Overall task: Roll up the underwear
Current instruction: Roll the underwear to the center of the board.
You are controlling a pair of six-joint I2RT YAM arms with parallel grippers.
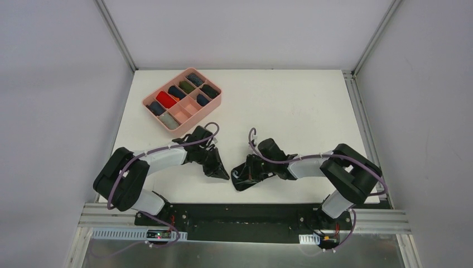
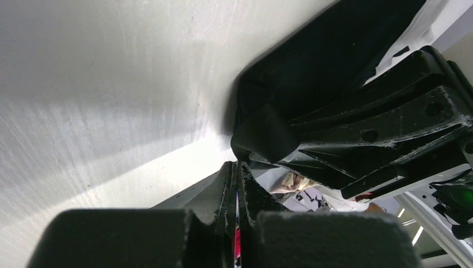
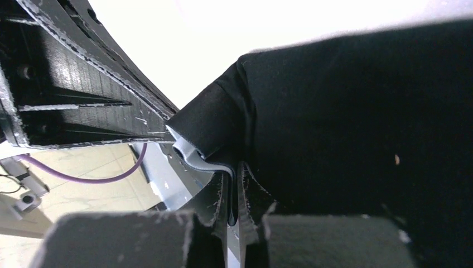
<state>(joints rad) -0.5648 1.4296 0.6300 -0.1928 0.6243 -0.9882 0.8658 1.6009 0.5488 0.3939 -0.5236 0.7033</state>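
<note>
The right gripper (image 3: 234, 167) is clamped on a white-seamed fold of the black underwear (image 3: 346, 111). The left gripper (image 2: 235, 164) has its fingers pressed together at the cloth's edge (whether fabric is caught there, I cannot tell). The garment sits between both, near the table's (image 1: 290, 106) near edge. The pink tray (image 1: 195, 116) stands far left.

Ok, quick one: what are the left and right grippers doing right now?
Left gripper: jaws shut; whether they pinch cloth cannot be told.
Right gripper: jaws shut on the black briefs.
</note>
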